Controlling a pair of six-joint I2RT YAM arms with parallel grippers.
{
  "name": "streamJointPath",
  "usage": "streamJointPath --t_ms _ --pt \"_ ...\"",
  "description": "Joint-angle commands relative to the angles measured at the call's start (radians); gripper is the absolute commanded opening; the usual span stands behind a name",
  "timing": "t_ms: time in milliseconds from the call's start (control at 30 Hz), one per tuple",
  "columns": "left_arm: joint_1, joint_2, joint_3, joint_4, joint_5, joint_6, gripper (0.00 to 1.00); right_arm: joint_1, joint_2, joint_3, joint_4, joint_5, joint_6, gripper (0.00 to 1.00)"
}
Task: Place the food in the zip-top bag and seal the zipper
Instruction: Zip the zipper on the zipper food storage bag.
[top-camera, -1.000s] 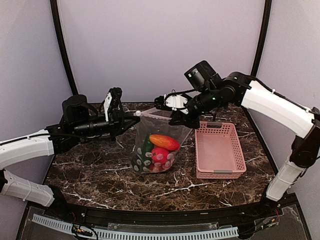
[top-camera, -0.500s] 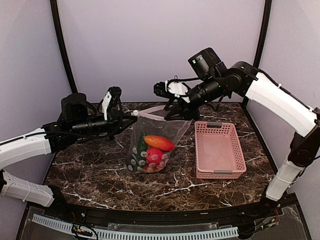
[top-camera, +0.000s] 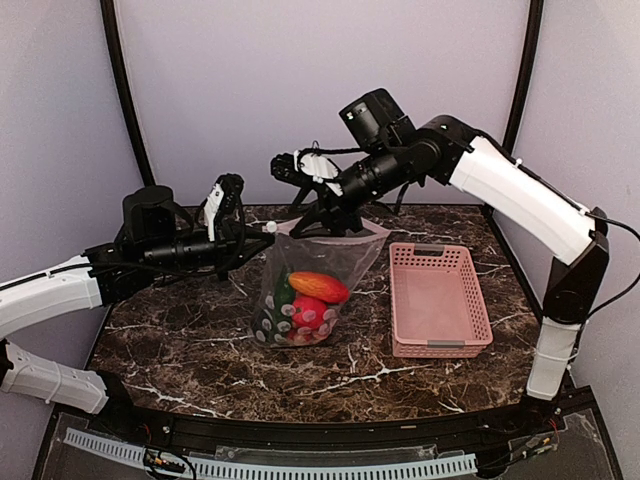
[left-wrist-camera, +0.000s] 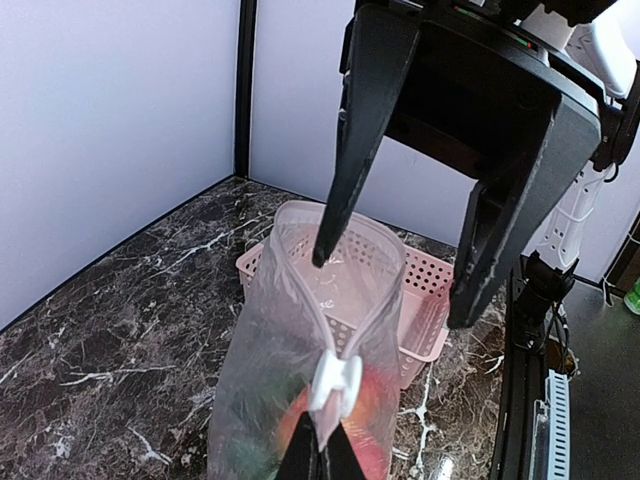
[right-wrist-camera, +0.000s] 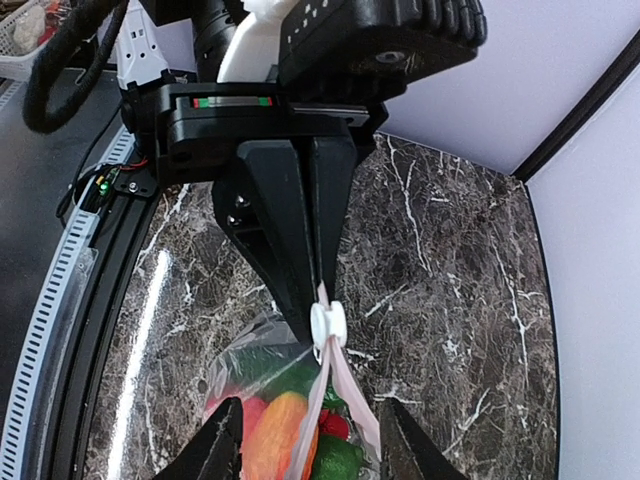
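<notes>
**Food is bagged; the seal is left to do**

The food (top-camera: 308, 300), an orange-red oval, red pieces and green ones, sits at the bottom of the zip-top bag (top-camera: 345, 255). The bag hangs just below and ahead of the left gripper (left-wrist-camera: 320, 428), and its base seems to rest on the table (top-camera: 180, 340).

The zipper (left-wrist-camera: 300, 290) is not closed: in the left wrist view the mouth gapes wide. The left gripper is clenched on the white slider (left-wrist-camera: 335, 378) at the near end of the strip.

The right gripper (left-wrist-camera: 395, 282) is above the part of the mouth nearer the slider with its jaws apart, grasping nothing. One finger points down into the opening.

The pink basket (top-camera: 440, 300), beside the bag on the right gripper's side, looks empty. So loading seems finished and only the zipper run remains.
</notes>
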Motion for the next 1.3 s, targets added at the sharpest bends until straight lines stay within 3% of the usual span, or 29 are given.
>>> streamJointPath --t_ms 0,633,1067,1167,1267 --pt "0.004 -0.031 0.039 -0.026 0.024 0.024 0.01 0.017 0.034 0.077 0.0 -0.061 0.023 0.45" --pt "-0.001 -0.047 0.044 -0.058 0.097 0.048 0.01 0.049 0.11 0.121 -0.012 -0.074 0.03 0.44" --pt "-0.005 -0.043 0.037 -0.057 0.086 0.06 0.01 0.051 0.106 0.113 -0.011 -0.065 0.038 0.07" --pt "-0.006 -0.039 0.033 -0.047 0.102 0.059 0.02 0.05 0.103 0.114 -0.009 -0.068 0.041 0.03" --pt "-0.008 -0.034 0.024 -0.011 0.131 0.056 0.1 0.05 0.1 0.117 -0.008 -0.07 0.042 0.02"
